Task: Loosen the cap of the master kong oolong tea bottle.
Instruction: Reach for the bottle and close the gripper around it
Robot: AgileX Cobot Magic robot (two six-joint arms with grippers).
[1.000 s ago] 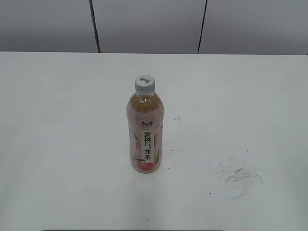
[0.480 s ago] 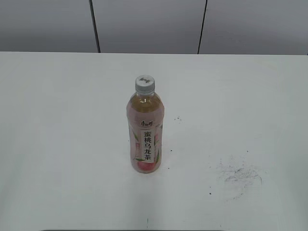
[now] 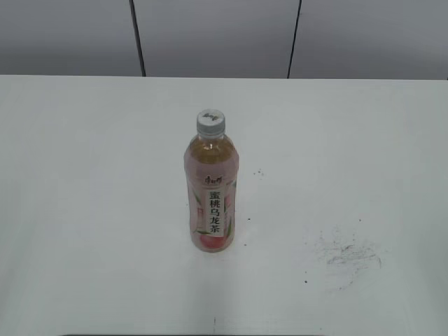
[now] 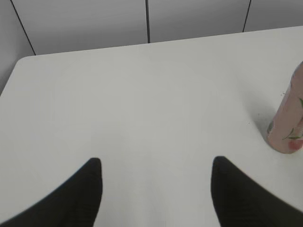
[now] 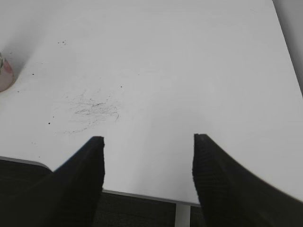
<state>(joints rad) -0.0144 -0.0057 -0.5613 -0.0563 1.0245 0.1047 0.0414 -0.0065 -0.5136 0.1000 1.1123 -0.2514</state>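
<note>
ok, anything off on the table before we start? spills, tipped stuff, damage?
Only grey scuff marks on the white table, right of the clear plastic peach-label tea bottle: they look like scratches, not liquid. Bottle stands upright, its white ribbed cap on. No spill.

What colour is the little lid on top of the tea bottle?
The cap is whitish-grey with a small dark mark on top, seen best in the exterior view.
</note>
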